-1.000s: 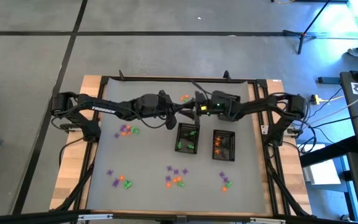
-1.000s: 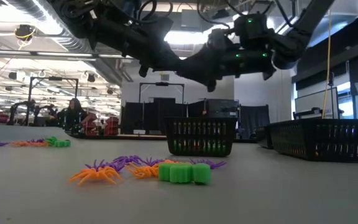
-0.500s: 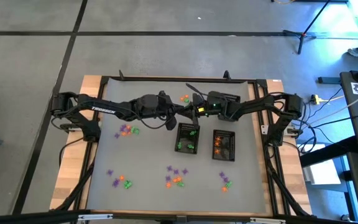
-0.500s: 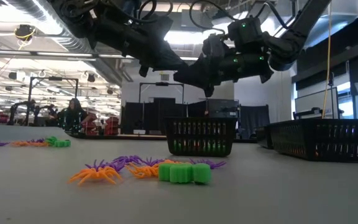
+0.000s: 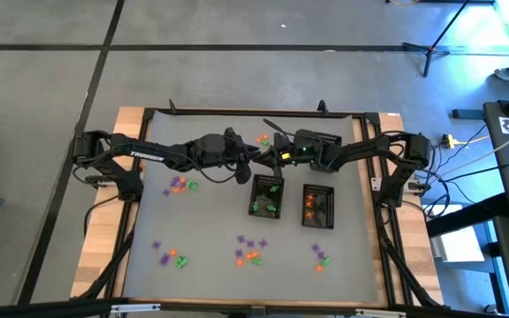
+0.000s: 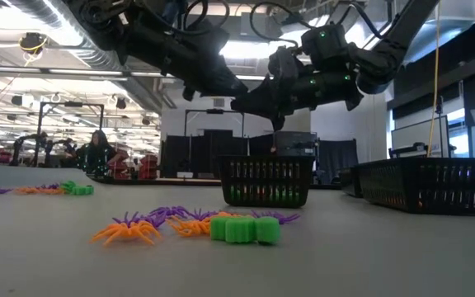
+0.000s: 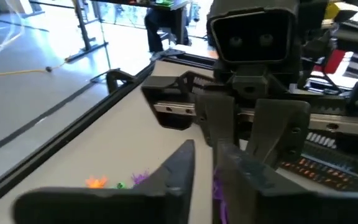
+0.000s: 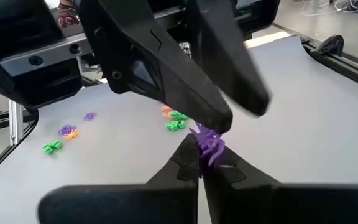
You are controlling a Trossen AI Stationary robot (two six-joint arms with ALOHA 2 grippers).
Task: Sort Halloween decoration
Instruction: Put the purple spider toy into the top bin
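Pinched shut on a purple spider [image 8: 209, 144] by the right gripper [image 8: 202, 158], high above the desk near the middle of its far edge. Met tip to tip by the left gripper [image 8: 219, 118]; cannot tell whether gripped there too. Tiny, spindly-legged, easily snagged. Could slip if released early, dropping into the green-filled basket [image 5: 254, 196] nearby.

Two dark six-joint arms meet over the grey table [image 5: 210, 212]. At least two black rectangular mesh baskets show in the high view: one holding green trinkets [image 5: 267, 195] and one holding orange trinkets [image 5: 318, 206]. Five loose clusters of tiny orange, green and purple plastic trinkets [image 5: 248, 251] lie on the tabletop; single pieces are too small to count.
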